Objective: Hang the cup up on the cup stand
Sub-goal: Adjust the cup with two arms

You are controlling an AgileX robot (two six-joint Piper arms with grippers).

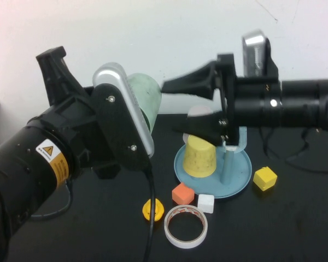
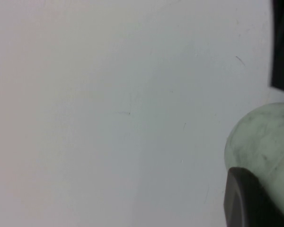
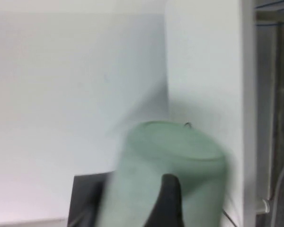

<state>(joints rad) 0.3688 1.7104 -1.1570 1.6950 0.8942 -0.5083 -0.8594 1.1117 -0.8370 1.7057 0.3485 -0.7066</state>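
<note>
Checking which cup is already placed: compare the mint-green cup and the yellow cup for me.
The mint-green cup is held up in the air by the left end effector, upside down and tilted; the yellow cup sits upside down on the cup stand. They differ in color. Both are tapered, handleless tumblers of similar size.

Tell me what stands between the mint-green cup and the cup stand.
The right hand, open, hangs in mid-air between the cup, which the left hand holds up shut on it, and the cup stand. Its lower finger hangs over the yellow cup, which already fills the nearest peg.
</note>
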